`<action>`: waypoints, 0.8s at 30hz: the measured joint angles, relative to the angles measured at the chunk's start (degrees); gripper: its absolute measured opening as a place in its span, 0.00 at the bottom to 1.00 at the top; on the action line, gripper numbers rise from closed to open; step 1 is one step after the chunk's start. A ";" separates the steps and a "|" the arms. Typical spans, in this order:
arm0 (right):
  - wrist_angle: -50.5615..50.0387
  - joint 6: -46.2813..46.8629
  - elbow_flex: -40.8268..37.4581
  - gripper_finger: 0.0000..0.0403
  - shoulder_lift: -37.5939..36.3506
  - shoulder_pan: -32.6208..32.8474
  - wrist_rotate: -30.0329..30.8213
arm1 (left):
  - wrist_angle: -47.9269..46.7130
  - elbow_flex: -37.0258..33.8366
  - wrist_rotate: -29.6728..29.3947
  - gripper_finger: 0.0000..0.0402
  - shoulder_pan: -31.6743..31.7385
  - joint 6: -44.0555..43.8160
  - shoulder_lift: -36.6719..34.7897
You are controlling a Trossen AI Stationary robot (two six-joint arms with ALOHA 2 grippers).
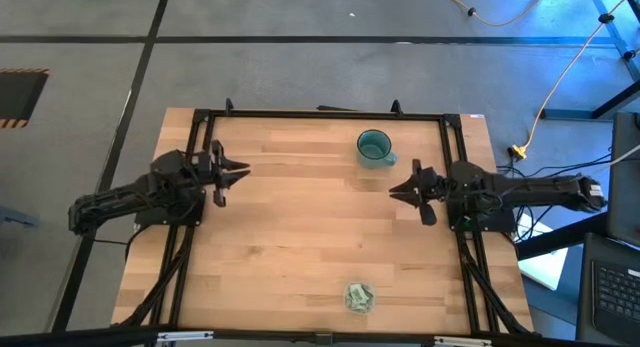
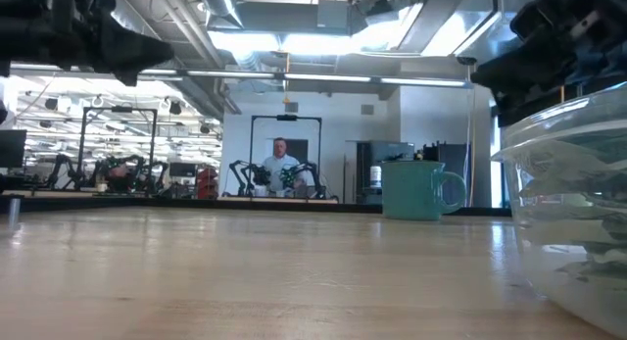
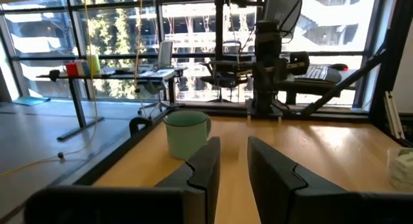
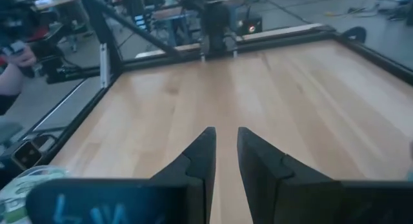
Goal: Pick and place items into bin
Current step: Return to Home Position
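Wooden table [image 1: 300,237] bears clear bin [image 2: 563,120] of pale packets [image 1: 360,298]; left tool [image 3: 233,142], right tool [image 4: 226,131] slightly parted, empty.

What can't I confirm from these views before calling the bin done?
Number of packets in the bin: too small in the high view; in the low view the picture's right edge cuts the bin off and its wall blurs them.
Packets' print: unreadable everywhere.
Left gripper and right gripper move, slightly parted, at the table sides.
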 joint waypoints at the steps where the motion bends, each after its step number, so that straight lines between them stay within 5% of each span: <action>1: 0.39 0.07 -0.77 0.17 -0.69 -0.52 0.00 | 0.27 -0.54 -0.02 0.18 0.00 -0.14 -0.02; 15: -1.87 0.40 -6.43 0.17 -15.98 -2.64 -0.95 | 0.77 -4.80 0.26 0.18 0.00 -1.91 -4.15; 24: -10.04 2.41 -6.45 0.17 -23.86 -2.64 8.03 | 0.11 -4.82 -4.72 0.18 0.00 -1.52 -4.17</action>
